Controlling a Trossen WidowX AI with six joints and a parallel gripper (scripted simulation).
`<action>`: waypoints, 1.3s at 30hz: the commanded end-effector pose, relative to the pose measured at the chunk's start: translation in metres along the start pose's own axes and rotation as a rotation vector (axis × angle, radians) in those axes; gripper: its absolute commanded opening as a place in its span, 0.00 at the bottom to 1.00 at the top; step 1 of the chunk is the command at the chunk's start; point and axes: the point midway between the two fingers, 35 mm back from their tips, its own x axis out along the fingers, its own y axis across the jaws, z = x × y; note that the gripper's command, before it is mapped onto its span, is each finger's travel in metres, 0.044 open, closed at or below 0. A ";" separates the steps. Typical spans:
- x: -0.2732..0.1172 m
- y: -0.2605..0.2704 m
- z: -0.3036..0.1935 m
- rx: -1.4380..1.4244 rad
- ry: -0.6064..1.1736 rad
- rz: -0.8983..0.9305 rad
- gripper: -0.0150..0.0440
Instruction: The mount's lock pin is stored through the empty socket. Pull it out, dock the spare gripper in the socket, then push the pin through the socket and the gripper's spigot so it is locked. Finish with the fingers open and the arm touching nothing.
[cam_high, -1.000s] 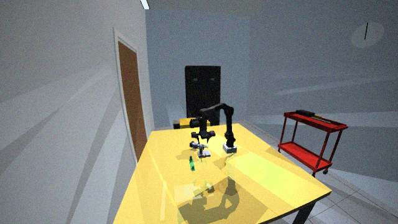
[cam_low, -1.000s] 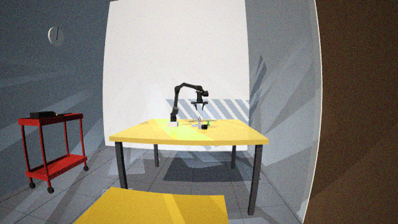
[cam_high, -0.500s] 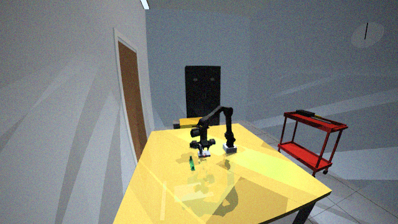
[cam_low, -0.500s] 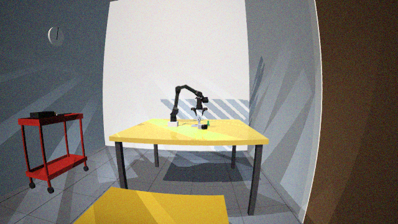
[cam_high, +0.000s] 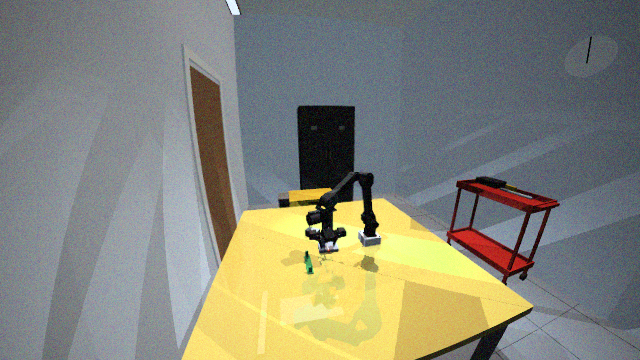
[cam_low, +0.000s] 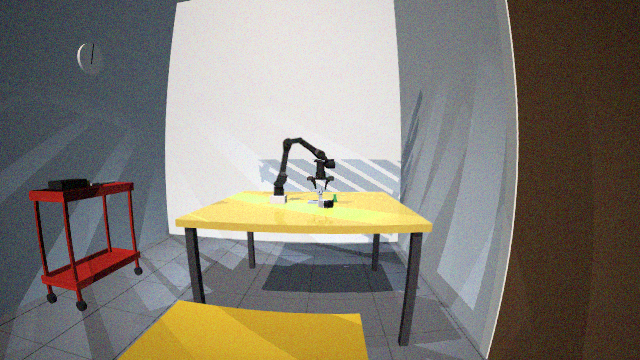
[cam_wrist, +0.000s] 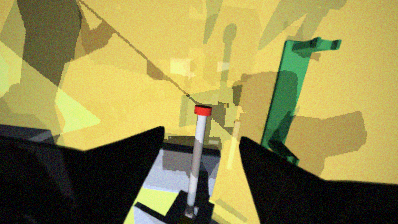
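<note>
- The lock pin (cam_high: 328, 248) (cam_wrist: 195, 160), a slim pale rod capped in red, rises from the grey mount (cam_high: 335, 248) (cam_low: 313, 202) (cam_wrist: 162, 175) on a yellow table (cam_high: 425, 300) (cam_low: 300, 226) (cam_wrist: 125, 75), awaiting its removal.
- Above the mount, the black gripper (cam_high: 327, 244) (cam_low: 320, 188) (cam_wrist: 202, 136) hangs fingers down, its jaws parted and nothing between them.
- The pin looks light and stiff, more likely smooth than fragile; a narrow round shaft like this could roll or slip in flat pads.
- The best hold appears to be the bare shaft just under the red cap, squeezed squarely from two sides — the cap serving as a stop against slipping.
- Its long axis seems to run near upright, cap uppermost and nearest the gripper, foot down at the mount; the exact lean cannot be told.
- The draw should therefore follow that axis, straight up and away from the mount — a sideways tug could bind the rod.
- Apart from the mount, a green bracket (cam_high: 309, 263) (cam_low: 335, 198) (cam_wrist: 287, 95) rests on the tabletop, touching neither mount nor pin.
</note>
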 end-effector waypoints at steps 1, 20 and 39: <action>0.009 0.000 -0.001 0.006 0.007 0.003 0.76; 0.035 0.002 -0.003 0.006 0.007 0.003 0.76; 0.035 0.002 -0.003 0.006 0.007 0.003 0.25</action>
